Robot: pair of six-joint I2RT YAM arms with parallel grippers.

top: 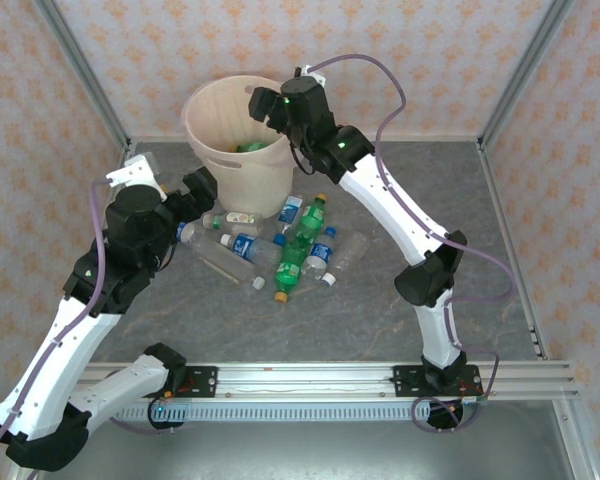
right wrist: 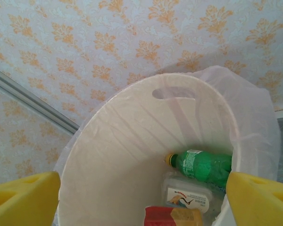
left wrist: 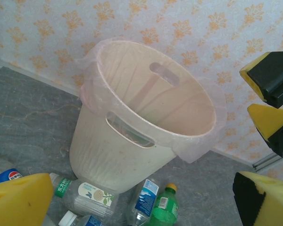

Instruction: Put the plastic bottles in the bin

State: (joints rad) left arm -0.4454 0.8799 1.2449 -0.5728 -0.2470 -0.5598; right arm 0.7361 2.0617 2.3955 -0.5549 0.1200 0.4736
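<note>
Left gripper (left wrist: pixel 137 203) pads wide apart, empty, lower left over table (top: pixel 360 320). Loose bottles (top: pixel 292 248) clustered mid-frame, just beside bin (top: pixel 242 178). Right gripper (right wrist: pixel 142 197) spread open, empty, above bin rim. Inside: green bottle (right wrist: pixel 203 165), clear bottle (right wrist: pixel 186 197).

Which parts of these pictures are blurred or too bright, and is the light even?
Top external view: soft, even light, faint shadows on the table, the bin sharp. Left wrist view: the left gripper's fingers blurred, the bin in focus. Right wrist view: the right gripper's fingers soft, the pale bin wall slightly washed out, the green bottle inside clear.
</note>
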